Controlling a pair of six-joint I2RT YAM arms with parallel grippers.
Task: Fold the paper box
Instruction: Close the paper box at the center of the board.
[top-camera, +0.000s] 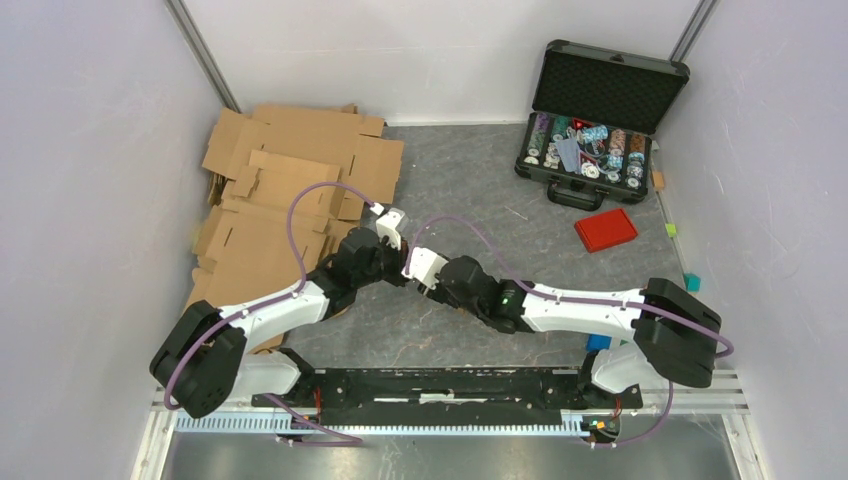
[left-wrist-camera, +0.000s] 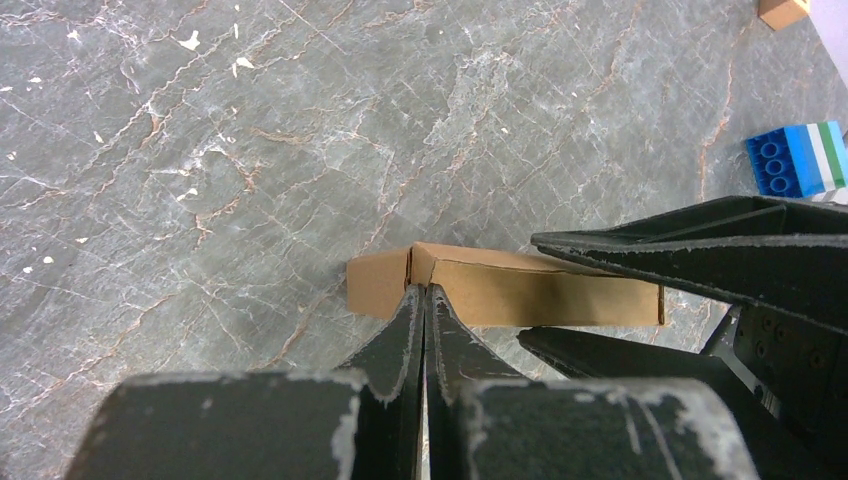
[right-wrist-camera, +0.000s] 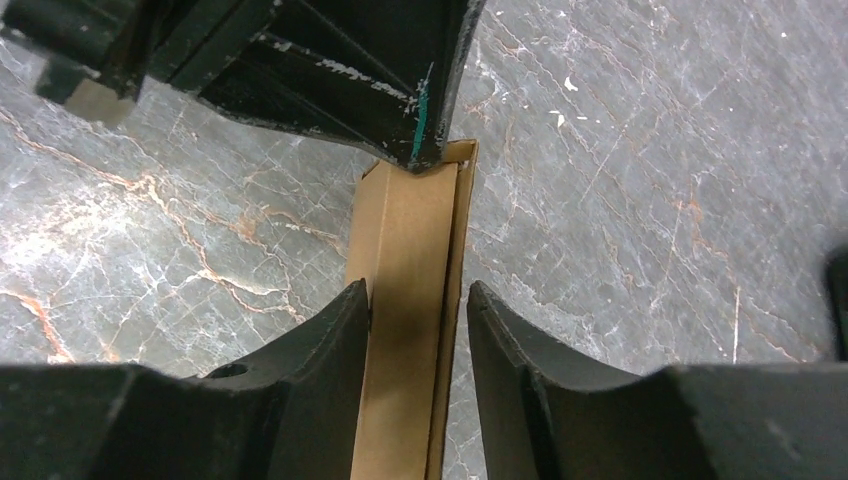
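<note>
Paper box (left-wrist-camera: 520, 290): you have it held up above the grey marbled surface (left-wrist-camera: 250, 150), around the middle, in front of both arms. It is plain brown, long and narrow, with a seam line near one end.
Left tool (left-wrist-camera: 425, 300): your fingers are pressed together with no gap. Their joined tip meets the box's end right at that seam. Neither wrist view lets you tell whether any cardboard is caught between them.
Right tool (right-wrist-camera: 417, 295): your jaws stand partly apart and straddle the box across its narrow width, one finger (right-wrist-camera: 330, 340) along each long side. The tips sit against or just beside the cardboard, and you cannot tell whether they squeeze it.
Tools together: they come at the box from opposite ends. In your right wrist view the left tool's tip is down on the far end of the box, beside a thin raised flap edge.
Overhead view: your two wrists meet over the middle of the surface and hide the box.
Cardboard sheets (top-camera: 290, 190): a loose heap of larger flat brown blanks lies at the far left, well apart from the box.
Black case (top-camera: 600, 110): it stands open at the far right, with rows of chips (top-camera: 585, 148) inside.
Red lid (top-camera: 606, 229): it lies flat on the surface, just in front of the case.
Toy bricks (left-wrist-camera: 795, 160): blue, green and white, they sit together near the right edge of your left wrist view.
</note>
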